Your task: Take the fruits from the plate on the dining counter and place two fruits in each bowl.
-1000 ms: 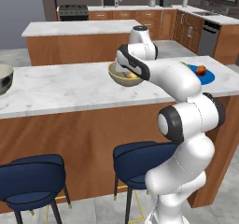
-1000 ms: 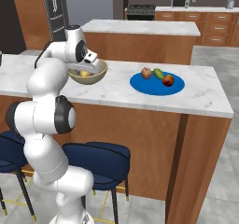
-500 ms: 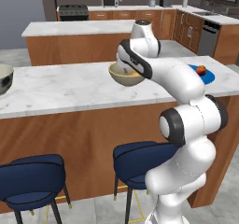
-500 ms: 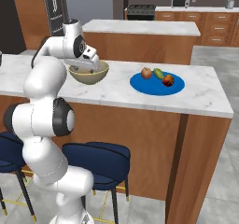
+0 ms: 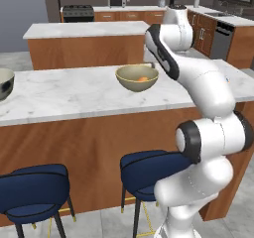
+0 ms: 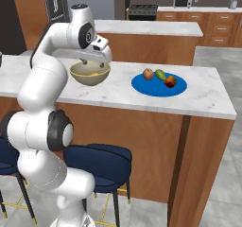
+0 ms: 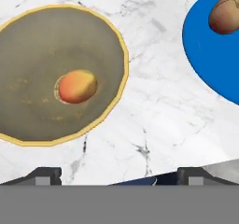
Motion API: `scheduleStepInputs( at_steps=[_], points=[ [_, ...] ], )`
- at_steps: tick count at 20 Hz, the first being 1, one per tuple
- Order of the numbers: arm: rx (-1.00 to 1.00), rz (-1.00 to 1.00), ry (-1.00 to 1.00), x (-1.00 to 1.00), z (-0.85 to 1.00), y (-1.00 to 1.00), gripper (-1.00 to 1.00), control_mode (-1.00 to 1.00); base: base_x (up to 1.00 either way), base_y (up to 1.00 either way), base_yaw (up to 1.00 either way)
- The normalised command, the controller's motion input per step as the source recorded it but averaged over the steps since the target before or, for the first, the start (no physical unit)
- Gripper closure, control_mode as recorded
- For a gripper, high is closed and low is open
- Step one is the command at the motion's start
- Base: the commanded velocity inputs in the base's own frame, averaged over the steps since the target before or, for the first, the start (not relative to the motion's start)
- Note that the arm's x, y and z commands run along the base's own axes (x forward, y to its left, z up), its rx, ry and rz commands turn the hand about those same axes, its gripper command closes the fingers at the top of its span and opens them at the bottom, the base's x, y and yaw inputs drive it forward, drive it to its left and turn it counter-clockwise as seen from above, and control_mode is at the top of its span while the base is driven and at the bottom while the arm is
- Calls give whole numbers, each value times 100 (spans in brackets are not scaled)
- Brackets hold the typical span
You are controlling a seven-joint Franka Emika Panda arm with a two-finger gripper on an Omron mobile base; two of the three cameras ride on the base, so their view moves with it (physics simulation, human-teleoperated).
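Risen off the beige bowl (image 7: pixel 60 73), tool (image 7: pixel 119 174) spread wide, empty.

Beige bowl (image 7: pixel 56 73), yellow rim, orange fruit (image 7: pixel 77 86) inside, below the pincer. Bright blue plate (image 7: pixel 205 55) beside it; reddish-brown fruit (image 7: pixel 225 15). White-grey marbled counter (image 7: pixel 154 115).

A home kitchen. Beyond the gripper (image 6: pixel 85 62) stand a stove (image 5: pixel 77 13), a microwave (image 5: pixel 117 0) and wood cabinets (image 6: pixel 208 27). Below it, blue stools (image 5: pixel 34 192) line the marble dining counter (image 5: pixel 74 95).
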Motion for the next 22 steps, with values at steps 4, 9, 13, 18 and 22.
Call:
scheduleStepInputs(
  at_steps=[4,9,13,18,22],
  points=[
    [0,-4,0,-21,22,-93,-100,-100,0,0,0],
    [0,0,0,0,2,-100,-100,-100,0,0,0],
    [0,1,0,3,0,-89,-100,-100,0,0,0],
    [0,3,0,4,-2,-85,-100,-100,0,0,0],
    [0,1,-1,3,-26,-80,-100,-100,0,0,0]
  ],
)
